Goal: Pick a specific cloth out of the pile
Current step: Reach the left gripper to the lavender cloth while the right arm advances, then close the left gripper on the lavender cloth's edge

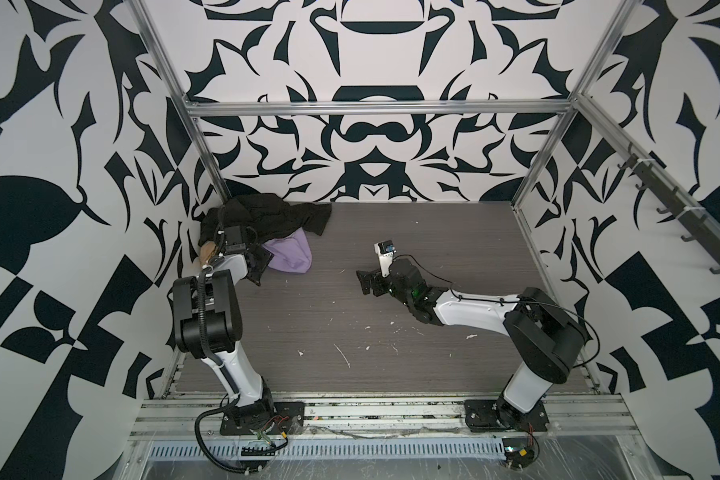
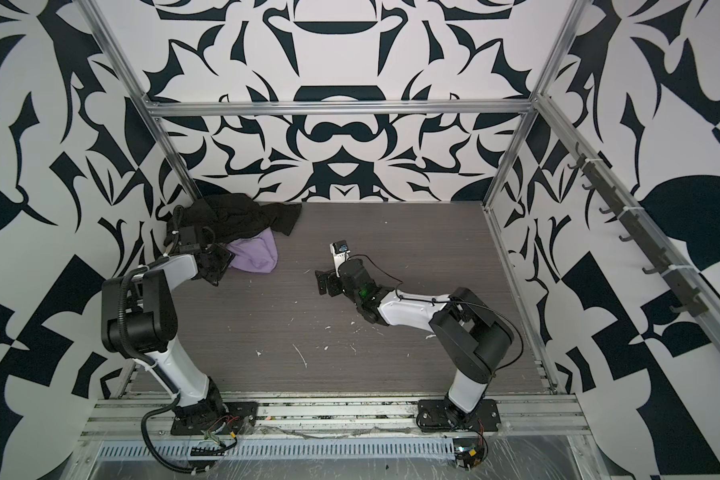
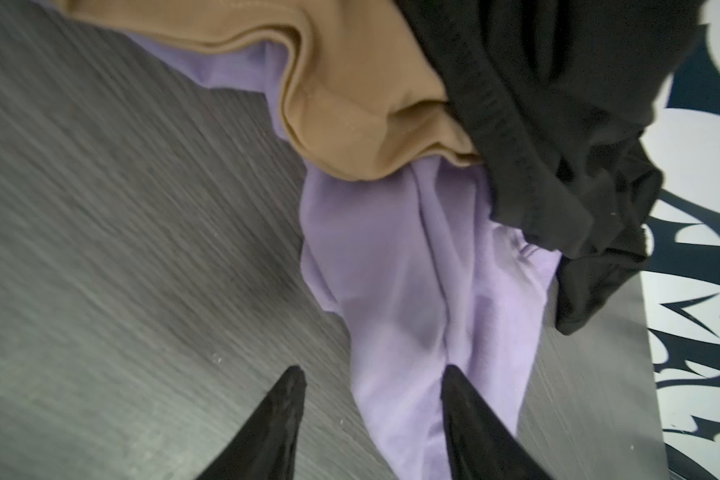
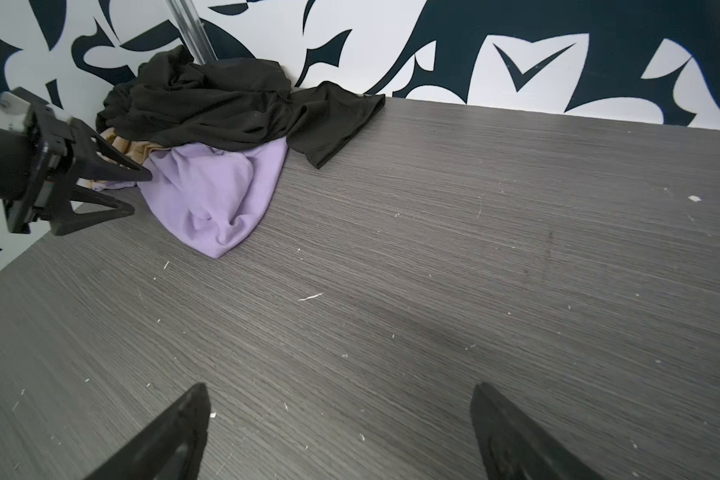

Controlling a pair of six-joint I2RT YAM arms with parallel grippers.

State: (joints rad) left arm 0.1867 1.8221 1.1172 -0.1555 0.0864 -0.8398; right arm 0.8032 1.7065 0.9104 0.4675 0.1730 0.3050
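Observation:
The pile lies in the far left corner of the table. A large black cloth drapes over its top, and a tan-orange cloth peeks out beneath. The lilac cloth spills forward from under both onto the table. My left gripper is low at the lilac cloth's near-left edge, jaws apart. One fingertip rests on a lilac fold, the other over bare table. My right gripper hovers wide open over mid-table, holding nothing.
The grey wood-grain table carries white specks and scratches. Patterned walls close the back and both sides. An aluminium post stands right behind the pile. A rail of dark hooks runs along the right wall.

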